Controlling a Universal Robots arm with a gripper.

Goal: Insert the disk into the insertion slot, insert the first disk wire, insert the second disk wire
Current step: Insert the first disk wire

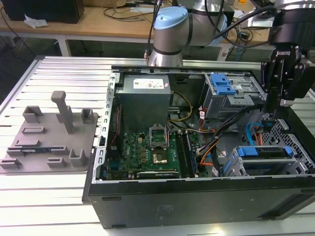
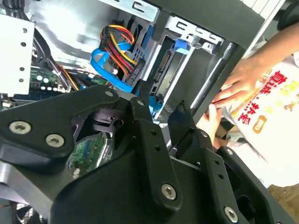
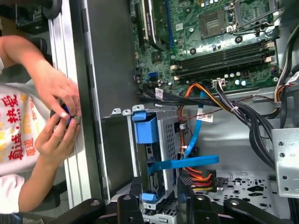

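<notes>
In the exterior view the disk [image 1: 261, 151] lies in its blue frame inside the insertion slot [image 1: 300, 164], a low grey cage at the case's front right. My gripper [image 1: 277, 105] hangs above and behind that cage, open and holding nothing. In both wrist views the black fingers [image 2: 140, 109] stand apart over the cage's rear [image 3: 166, 135]. A flat blue wire [image 3: 187, 163] and a bundle of orange, red and yellow wires [image 3: 198, 173] lie just beyond the fingertips [image 3: 183, 184]. I cannot tell whether either wire is plugged in.
The taller grey cage with a blue latch [image 1: 224, 86] stands to the left of my gripper. The motherboard [image 1: 152, 150] and power supply [image 1: 145, 96] fill the case's left. A person's hands [image 3: 58, 116] rest at the case's outer wall. A grey fixture plate [image 1: 49, 137] lies on the table at the exterior view's left.
</notes>
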